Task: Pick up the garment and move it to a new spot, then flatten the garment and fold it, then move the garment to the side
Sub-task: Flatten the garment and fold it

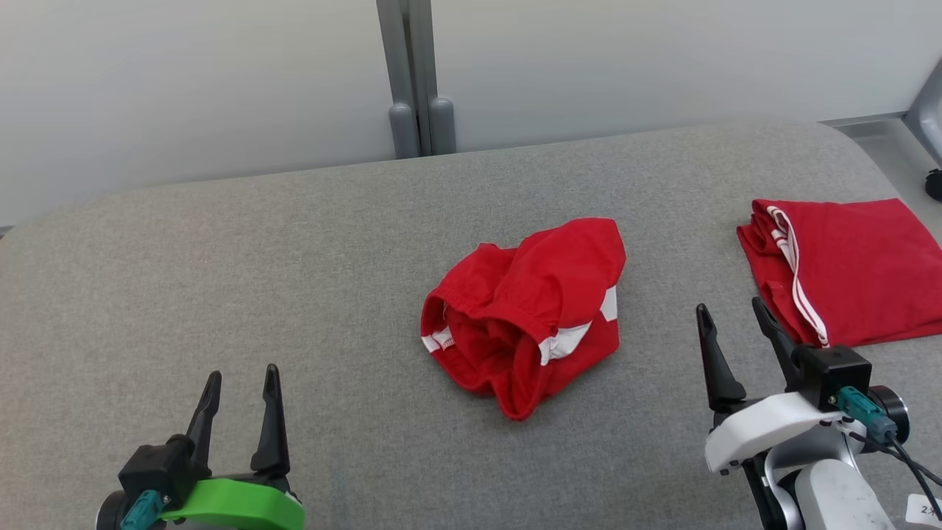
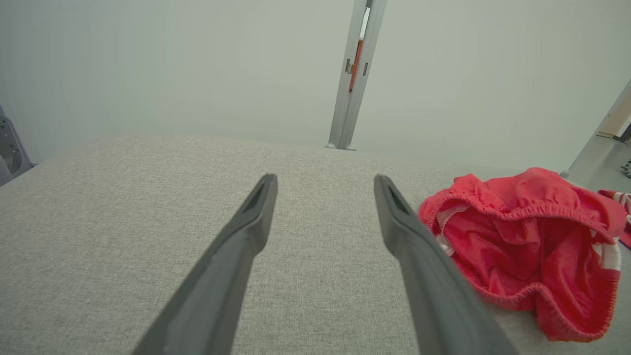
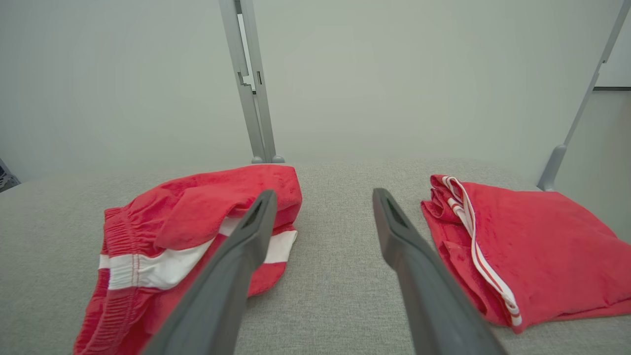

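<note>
We log our left gripper [image 1: 243,372] at lower left, fingers spread, empty. At frame centre the crumpled red garment [image 1: 526,316] lies on the grey surface [image 1: 221,258]. At lower right we log our right gripper [image 1: 730,305], likewise released, beside a folded red cloth [image 1: 854,265].

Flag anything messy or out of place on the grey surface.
The red garment with white bands lies crumpled at centre, waistband gaping open. The red folded garment with white stripes at right lies neat.

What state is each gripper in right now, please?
Left gripper: open, holding nothing.
Right gripper: open, holding nothing.
</note>
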